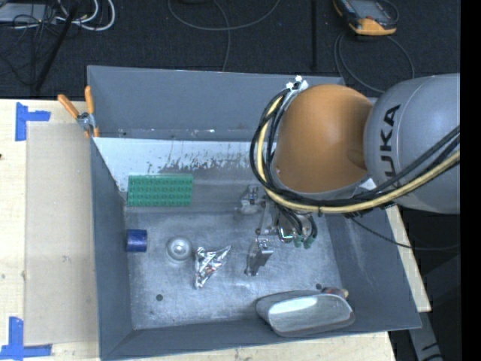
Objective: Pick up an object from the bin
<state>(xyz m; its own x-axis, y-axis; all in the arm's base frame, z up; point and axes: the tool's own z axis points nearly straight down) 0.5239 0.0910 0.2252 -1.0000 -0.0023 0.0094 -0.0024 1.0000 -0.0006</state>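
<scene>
Silvery crumpled foil [210, 264] is lying mid-floor in the scuffed grey bin [225, 111], the gripper [259, 260] hanging just right of it, jaws impossible to read. Ball [178, 248] and blue cube [136, 240] are sitting leftward; cables [203, 17] are trailing across dark flooring behind.

One each was counted — green studded plate [158, 191], blue block [136, 240], silver ball [178, 248], foil scrap [210, 265], grey oval case [304, 313].

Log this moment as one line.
pincer over middle of bin | nearest: crumpled foil beside it | held: cannot tell | also: silver ball, blue block, green studded plate
</scene>
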